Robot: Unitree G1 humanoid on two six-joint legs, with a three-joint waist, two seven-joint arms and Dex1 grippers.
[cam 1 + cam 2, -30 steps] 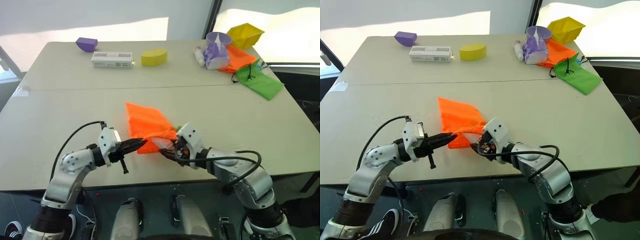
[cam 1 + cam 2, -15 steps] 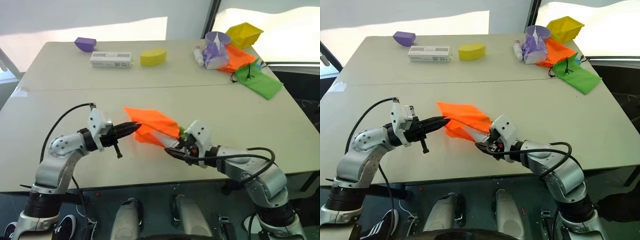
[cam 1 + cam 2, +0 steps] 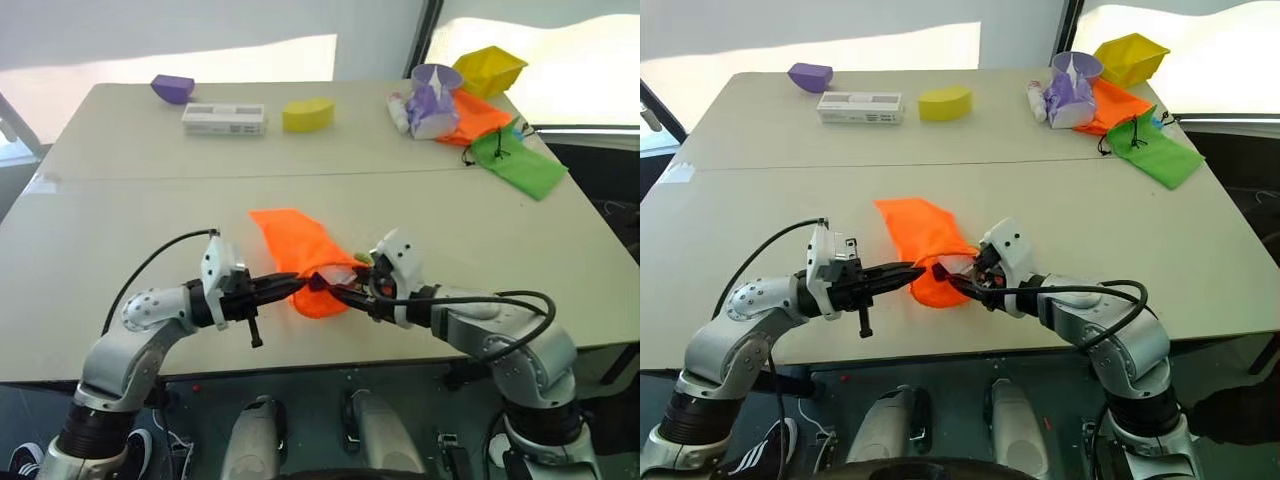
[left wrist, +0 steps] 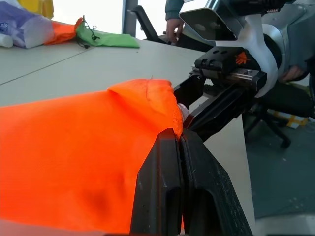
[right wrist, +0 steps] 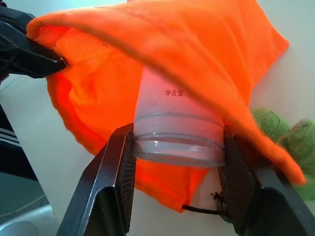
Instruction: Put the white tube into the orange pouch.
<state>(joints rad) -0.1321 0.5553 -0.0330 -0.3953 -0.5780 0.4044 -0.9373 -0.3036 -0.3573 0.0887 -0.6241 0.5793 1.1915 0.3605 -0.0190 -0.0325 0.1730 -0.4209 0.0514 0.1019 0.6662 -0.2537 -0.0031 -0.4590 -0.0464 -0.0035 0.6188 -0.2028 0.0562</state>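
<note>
The orange pouch (image 3: 293,243) lies near the table's front edge with its mouth lifted. My left gripper (image 3: 299,285) is shut on the rim of that mouth and holds it up. My right gripper (image 3: 336,292) is shut on the white tube (image 5: 177,125) near its capped end. The tube's front end sits inside the pouch mouth, with orange fabric draped over it. One black finger (image 5: 115,182) presses each side of the tube. The pouch's green ball (image 5: 269,129) hangs beside the right gripper. The two grippers nearly meet tip to tip.
At the far edge are a purple block (image 3: 173,88), a flat white box (image 3: 224,118) and a yellow block (image 3: 307,114). At the far right stand a purple cup (image 3: 434,95), a darker orange pouch (image 3: 478,117), a green pouch (image 3: 520,160) and a yellow bin (image 3: 489,68).
My left gripper, still pinching the pouch rim, has swung back right toward the right gripper. The pouch mouth now covers more of the tube's front end.
</note>
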